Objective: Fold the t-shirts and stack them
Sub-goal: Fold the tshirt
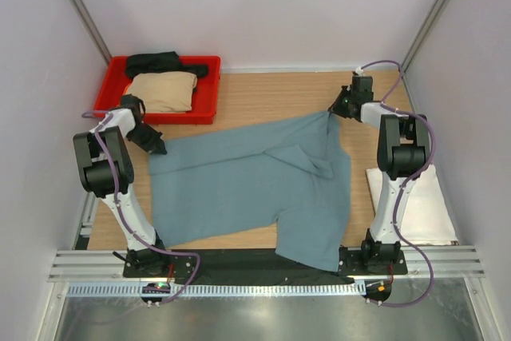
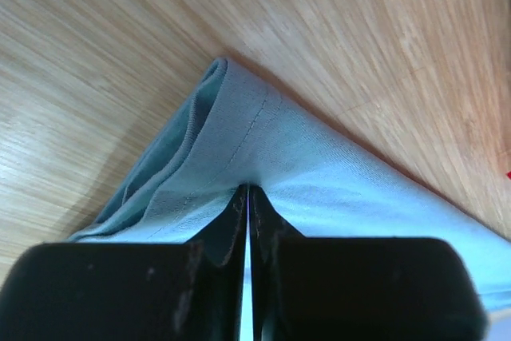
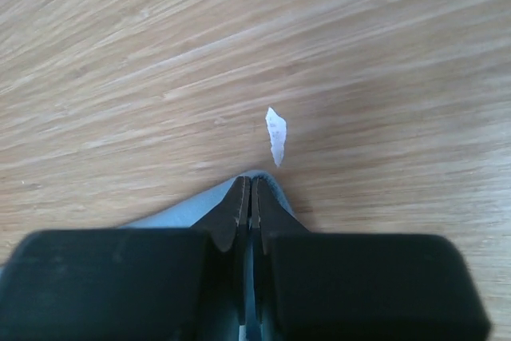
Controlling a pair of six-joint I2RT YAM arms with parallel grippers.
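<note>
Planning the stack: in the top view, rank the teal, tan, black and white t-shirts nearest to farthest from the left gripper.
1. teal t-shirt, pinched in the left gripper.
2. tan t-shirt, in the red tray.
3. black t-shirt, tray's far edge.
4. white t-shirt, far right.

Spread t-shirt (image 1: 247, 185) lies mid-table (image 1: 263, 93), left corner in left gripper (image 1: 156, 148), far-right corner in right gripper (image 1: 335, 109); tray (image 1: 206, 109) far-left holds front folded t-shirt (image 1: 164, 91) and rear folded t-shirt (image 1: 160, 62); lone folded t-shirt (image 1: 427, 201) right of right arm.
</note>
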